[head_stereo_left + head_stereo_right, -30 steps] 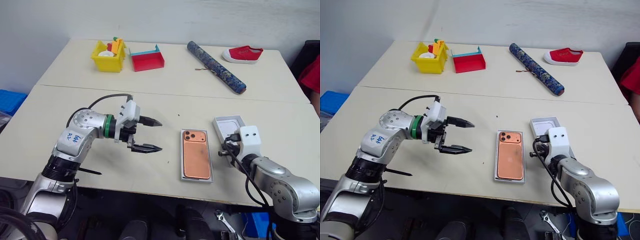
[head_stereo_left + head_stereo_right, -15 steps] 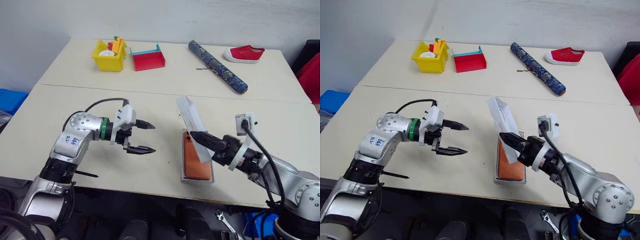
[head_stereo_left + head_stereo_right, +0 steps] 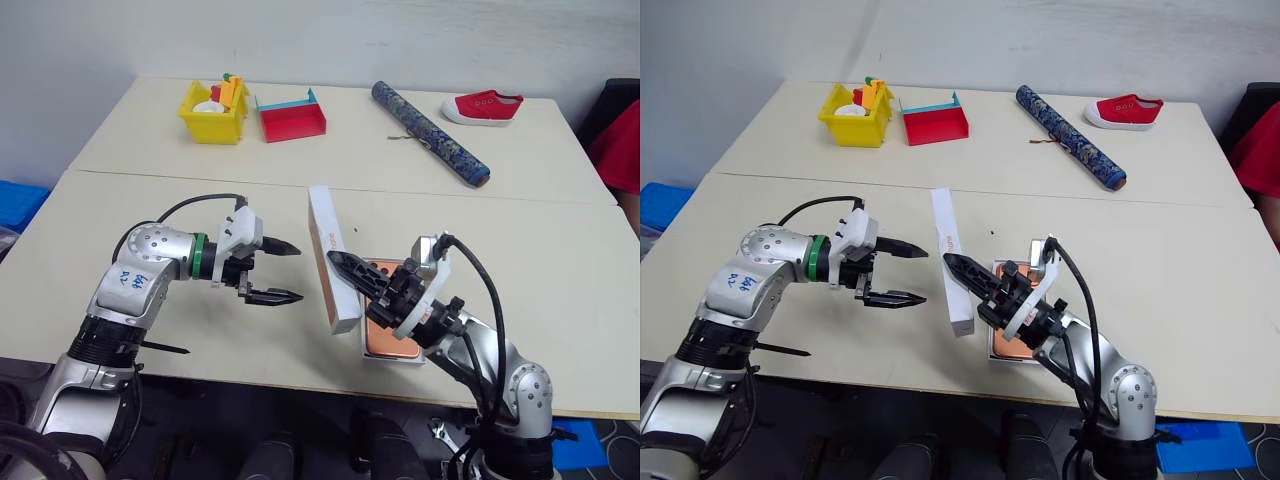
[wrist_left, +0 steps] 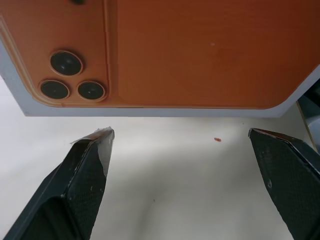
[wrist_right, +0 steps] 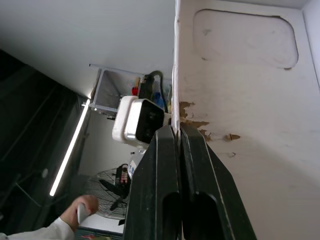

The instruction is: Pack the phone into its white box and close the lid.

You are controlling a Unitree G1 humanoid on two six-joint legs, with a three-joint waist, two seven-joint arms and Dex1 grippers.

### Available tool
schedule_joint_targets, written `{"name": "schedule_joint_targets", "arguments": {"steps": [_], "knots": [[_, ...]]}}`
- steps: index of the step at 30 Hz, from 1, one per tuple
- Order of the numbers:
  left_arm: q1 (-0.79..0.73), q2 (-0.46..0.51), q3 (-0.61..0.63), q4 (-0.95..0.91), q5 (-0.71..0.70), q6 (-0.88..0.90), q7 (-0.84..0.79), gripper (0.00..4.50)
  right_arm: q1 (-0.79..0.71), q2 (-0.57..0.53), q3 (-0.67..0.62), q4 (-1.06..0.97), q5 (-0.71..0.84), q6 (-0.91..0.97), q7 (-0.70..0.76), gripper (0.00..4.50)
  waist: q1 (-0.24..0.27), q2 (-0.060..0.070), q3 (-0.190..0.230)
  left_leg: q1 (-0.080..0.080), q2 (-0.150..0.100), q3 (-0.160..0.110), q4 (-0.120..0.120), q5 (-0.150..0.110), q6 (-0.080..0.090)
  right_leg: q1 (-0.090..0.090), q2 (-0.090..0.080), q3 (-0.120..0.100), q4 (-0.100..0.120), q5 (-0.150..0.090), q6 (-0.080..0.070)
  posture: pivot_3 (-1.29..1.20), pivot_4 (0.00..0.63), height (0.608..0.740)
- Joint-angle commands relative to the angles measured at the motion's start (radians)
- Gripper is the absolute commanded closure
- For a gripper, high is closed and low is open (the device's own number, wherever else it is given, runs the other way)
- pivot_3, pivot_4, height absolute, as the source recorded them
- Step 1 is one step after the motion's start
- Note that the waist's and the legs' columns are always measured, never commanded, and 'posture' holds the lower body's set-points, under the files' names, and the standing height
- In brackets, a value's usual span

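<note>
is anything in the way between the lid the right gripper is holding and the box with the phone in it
Nothing visible blocks it. The right gripper is shut on a wall of the shallow white card lid, held on edge just left of the shallow white card box where the slim orange phone lies. The open left gripper hovers further left, apart from both.

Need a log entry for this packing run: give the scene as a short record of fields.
phone: lying in the white box on the near table
lid: held on edge, off the table, beside the box
right gripper: shut on the lid's wall
left gripper: open, facing the lid's printed face
lid on box: not yet
</note>
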Motion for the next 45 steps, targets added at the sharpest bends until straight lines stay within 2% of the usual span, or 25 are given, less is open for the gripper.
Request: {"name": "schedule_joint_targets", "arguments": {"steps": [1,10,14,20,22,25,27,29,33,39,45], "knots": [[0.007,0.017,0.037,-0.055,-0.005,0.013,0.012,0.0,0.001,0.015,-0.028,0.057,0.021,0.034,0.008,4.49,-0.001,0.0,0.0,0.0,0.0,0.0,0.0,0.0,0.0,0.0,0.0,0.0,0.0,0.0,0.0,0.0,0.15,0.74],[0.047,-0.02,-0.003,-0.064,0.03,0.025,0.079,0.0,0.112,-0.075,-0.037,0.073,0.021,0.062,0.071,4.49,-0.001,0.0,0.0,0.0,0.0,0.0,0.0,0.0,0.0,0.0,0.0,0.0,0.0,0.0,0.0,0.0,0.15,0.74],[0.041,-0.074,-0.037,-0.029,0.06,0.004,0.09,0.87,0.142,-0.096,-0.023,0.061,0.021,0.03,0.079,4.5,0.003,0.0,0.0,0.0,0.0,0.0,0.0,0.0,0.0,0.0,0.0,0.0,0.0,0.0,0.0,0.0,0.15,0.74],[0.0,-0.179,-0.091,0.054,0.099,-0.054,0.082,2.75,0.19,-0.132,-0.02,0.025,-0.005,-0.01,0.114,4.5,0.01,0.0,-0.001,0.0,0.0,0.001,0.0,0.0,0.0,0.0,0.0,0.0,0.0,0.0,0.0,0.0,0.15,0.74],[-0.024,-0.22,-0.11,0.091,0.116,-0.078,0.096,3.07,0.204,-0.146,-0.025,0.007,-0.026,-0.014,0.13,4.5,0.013,0.001,-0.001,0.0,0.0,0.001,0.0,0.0,0.0,0.0,0.0,0.0,0.0,0.0,0.0,0.0,0.15,0.74],[-0.042,-0.253,-0.115,0.122,0.133,-0.101,0.092,3.95,0.22,-0.161,-0.013,-0.012,-0.039,-0.026,0.145,4.5,0.013,0.0,-0.002,0.0,0.0,0.001,0.001,-0.001,0.001,0.001,0.0,0.0,0.0,0.0,0.0,0.0,0.15,0.74],[-0.048,-0.267,-0.118,0.132,0.14,-0.109,0.087,4.5,0.236,-0.174,-0.006,-0.025,-0.031,-0.029,0.155,4.05,0.012,0.0,-0.002,0.0,0.0,0.001,0.001,-0.001,0.001,0.001,0.0,0.0,0.0,0.0,0.001,0.0,0.15,0.74],[-0.052,-0.28,-0.122,0.131,0.14,-0.109,0.083,4.5,0.254,-0.193,-0.007,-0.048,-0.005,-0.032,0.166,3.52,0.012,0.0,-0.002,0.0,0.0,0.001,0.001,-0.001,0.001,0.001,0.0,0.0,0.0,0.0,0.001,0.0,0.15,0.74],[-0.056,-0.298,-0.124,0.131,0.14,-0.109,0.077,4.5,0.273,-0.246,-0.022,-0.091,0.009,-0.043,0.171,2.1,0.012,0.0,-0.002,0.0,0.0,0.001,0.002,-0.001,0.001,0.001,0.0,0.001,0.0,0.0,0.001,0.0,0.15,0.74],[-0.062,-0.337,-0.133,0.12,0.132,-0.096,0.075,4.5,0.35,-0.465,-0.153,-0.184,0.021,-0.009,0.256,0.02,0.016,0.0,-0.002,-0.001,0.0,0.001,0.003,-0.001,0.002,0.001,-0.001,0.001,-0.001,0.001,0.001,0.0,0.15,0.74],[-0.077,-0.387,-0.153,0.151,0.148,-0.114,0.077,4.5,0.462,-0.736,-0.394,-0.21,-0.057,0.104,0.491,0.02,0.017,0.0,-0.002,-0.002,0.0,0.002,0.009,-0.004,0.005,0.004,0.0,0.001,-0.001,0.002,0.003,0.0,0.15,0.74]]}}
